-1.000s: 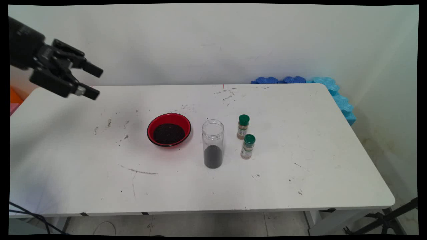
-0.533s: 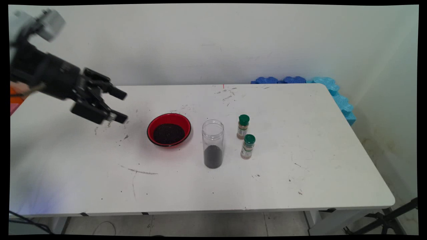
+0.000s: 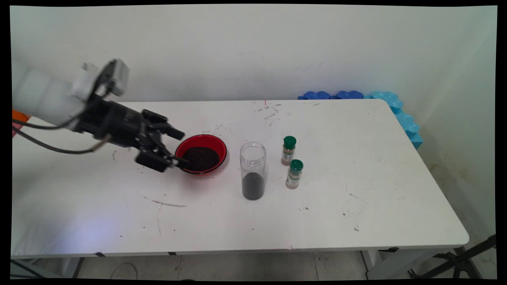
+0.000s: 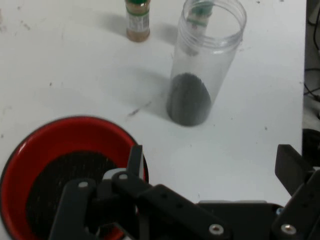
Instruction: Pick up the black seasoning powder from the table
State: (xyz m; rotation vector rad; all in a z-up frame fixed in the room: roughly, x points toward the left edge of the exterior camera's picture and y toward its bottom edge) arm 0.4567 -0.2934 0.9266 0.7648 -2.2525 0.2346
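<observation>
A red bowl [image 3: 217, 145] of dark grains sits at mid-table. My black gripper [image 3: 182, 148] is open, well above the bowl's left side, with one fingertip over its rim and the other over bare table. Nothing is held. In the hand view the gripper [image 4: 212, 162] is spread wide; one finger [image 4: 135, 157] lies over the edge of the red bowl [image 4: 60, 130], the other is off to the side over bare table. Beyond stands a clear, lidless jar [image 4: 200, 65] with dark grains at its bottom. The jar [image 3: 252, 170] is right of the bowl.
Two small green-capped spice bottles [image 3: 288, 150] [image 3: 294, 174] stand right of the jar; both show in the hand view [image 4: 137, 20]. Blue foam pieces [image 3: 344, 95] lie behind the table's far right corner. Dark smudges mark the white table [image 3: 356, 190].
The gripper has come down and to the right, from high above the table's far left corner to above the bowl's left side. It has stayed open. Bowl, jar and bottles have not moved.
</observation>
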